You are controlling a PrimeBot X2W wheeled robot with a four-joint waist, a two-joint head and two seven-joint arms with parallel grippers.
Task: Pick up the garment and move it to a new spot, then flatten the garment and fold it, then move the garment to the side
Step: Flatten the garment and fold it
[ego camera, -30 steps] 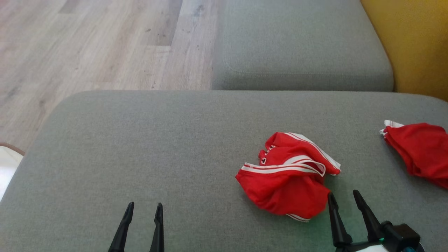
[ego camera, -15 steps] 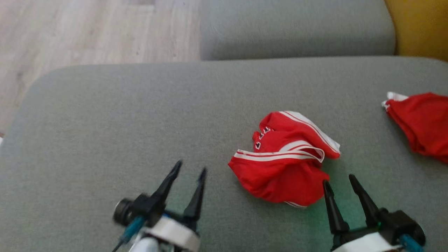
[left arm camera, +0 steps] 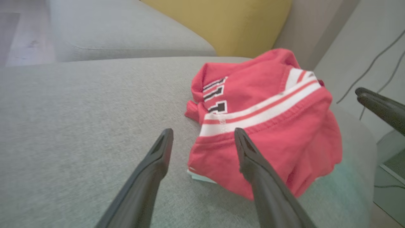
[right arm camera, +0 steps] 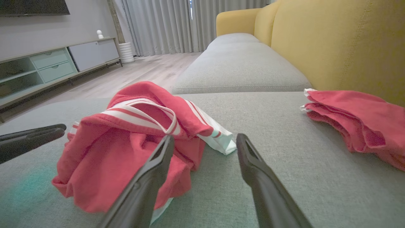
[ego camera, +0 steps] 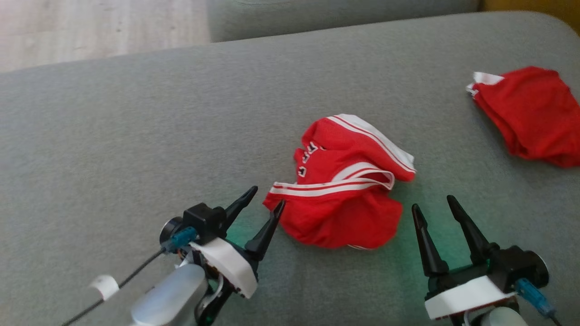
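A crumpled red garment point(ego camera: 344, 190) with white stripes and black-and-white lettering lies on the grey sofa cushion point(ego camera: 136, 136). My left gripper point(ego camera: 267, 198) is open just off the garment's left edge, one finger almost touching the cloth. In the left wrist view the garment point(left arm camera: 269, 126) lies right beyond the left gripper point(left arm camera: 203, 131), and its right finger overlaps the striped hem. My right gripper point(ego camera: 432, 203) stands open just right of the garment, holding nothing. The right wrist view has the garment point(right arm camera: 126, 152) ahead and left of the right gripper point(right arm camera: 205, 137).
A second red garment point(ego camera: 525, 113) lies folded at the cushion's far right, near the yellow backrest point(right arm camera: 332, 44). Another grey cushion point(right arm camera: 237, 69) continues behind. Wooden floor point(ego camera: 90, 31) lies beyond the cushion's far edge, with a low cabinet point(right arm camera: 47, 66) across the room.
The head camera has tilted down and turned, shifting the whole picture. My left gripper has come forward and to the right, up to the garment's left edge. Both grippers stay open.
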